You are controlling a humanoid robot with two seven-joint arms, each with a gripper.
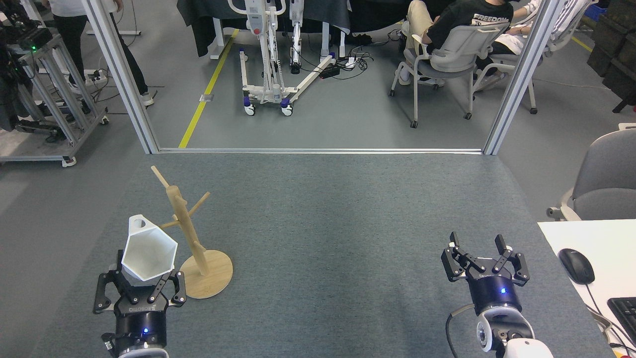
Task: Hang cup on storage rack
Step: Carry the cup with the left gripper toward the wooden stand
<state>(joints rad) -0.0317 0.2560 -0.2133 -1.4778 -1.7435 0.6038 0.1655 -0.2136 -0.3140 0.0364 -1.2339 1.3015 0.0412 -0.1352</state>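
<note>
The white faceted cup is held mouth-up and tilted, its base between the fingers of my left gripper, which is shut on it. Its tab handle with the round hole points away from me, just left of the storage rack. The rack is a light wooden mug tree standing on a round disc base on the grey mat. One low peg reaches toward the cup's rim, and whether it touches cannot be told. My right gripper stands open and empty at the near right.
A white desk with a mouse and keyboard sits at the right edge. A metal frame rail bounds the mat's far side. Beyond it are a wheeled stand, seated people on chairs and a standing person.
</note>
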